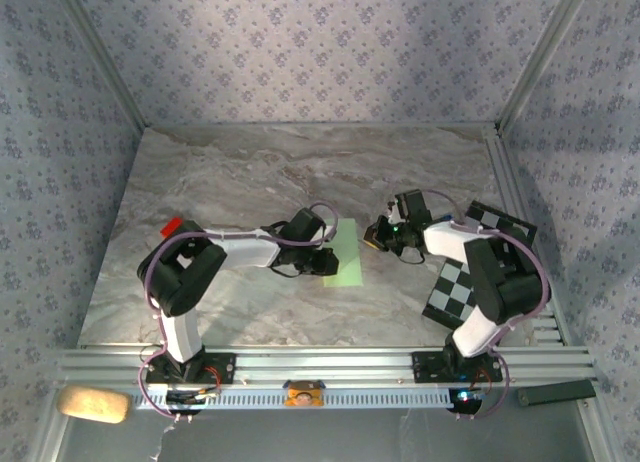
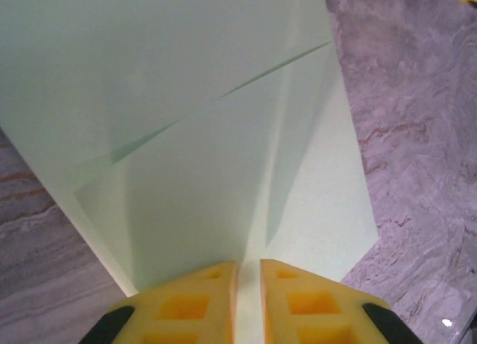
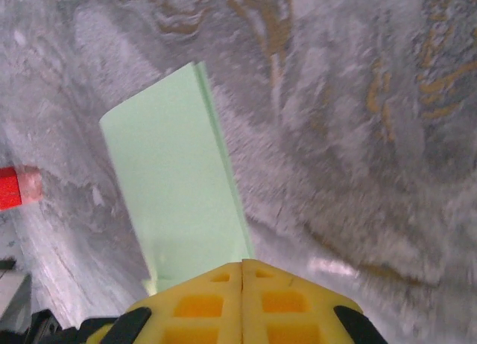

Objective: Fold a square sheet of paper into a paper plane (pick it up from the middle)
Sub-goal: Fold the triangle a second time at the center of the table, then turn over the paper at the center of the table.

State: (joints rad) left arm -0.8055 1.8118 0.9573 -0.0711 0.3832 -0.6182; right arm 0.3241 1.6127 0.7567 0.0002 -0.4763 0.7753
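Marble table (image 1: 300, 162): carrying the folded green sheet of paper (image 1: 345, 250) at its middle.
Left gripper (image 2: 248, 268): sitting at the sheet's edge, fingers leaving a slim gap.
Right gripper (image 3: 242, 268): facing the sheet, fingers pressing together.

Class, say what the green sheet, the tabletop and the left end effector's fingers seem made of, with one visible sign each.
Green sheet: thin matte paper; it holds sharp creases. Tabletop: grey-veined marble look, slight sheen; stone or laminate, unclear. Fingers of the left end effector: probably yellow plastic, matte, with moulded square recesses.
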